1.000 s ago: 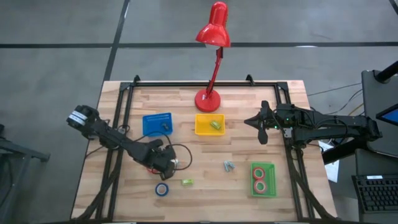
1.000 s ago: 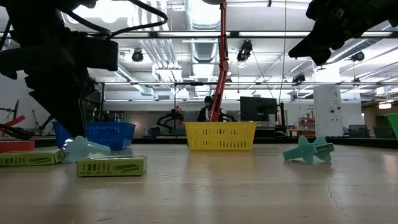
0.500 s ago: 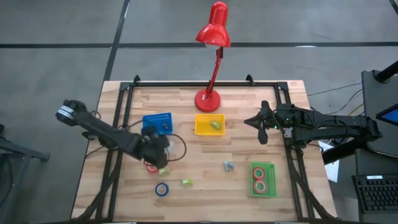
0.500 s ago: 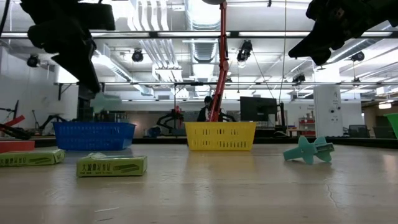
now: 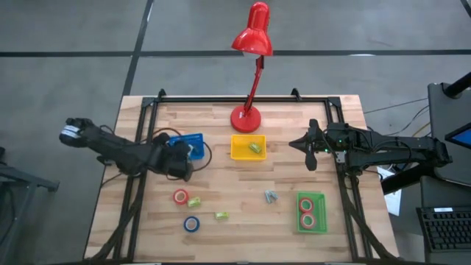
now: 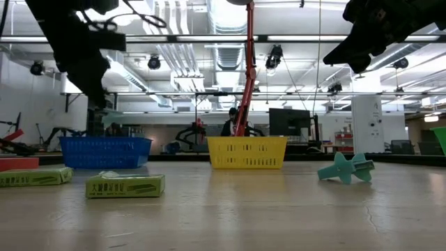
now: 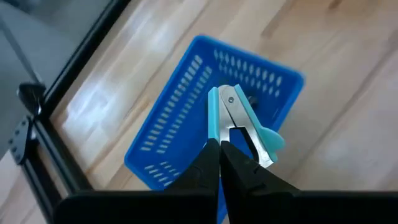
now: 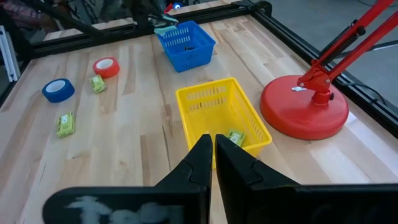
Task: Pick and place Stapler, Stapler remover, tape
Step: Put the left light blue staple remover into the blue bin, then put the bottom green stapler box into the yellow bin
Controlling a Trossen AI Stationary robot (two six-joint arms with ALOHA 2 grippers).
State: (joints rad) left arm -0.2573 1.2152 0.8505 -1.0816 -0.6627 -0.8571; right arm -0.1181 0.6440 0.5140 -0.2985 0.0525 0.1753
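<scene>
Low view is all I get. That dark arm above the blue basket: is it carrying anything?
Observer: Yes. The left wrist view shows the left pincer shut on a teal staple remover, held over the blue basket.
Operator: Is there anything inside the yellow basket?
Observer: From above, one small green item lies in the yellow basket.
Operator: And that green sliver at the far right edge?
Observer: It is a green basket, and it holds two red tape rolls.
</scene>
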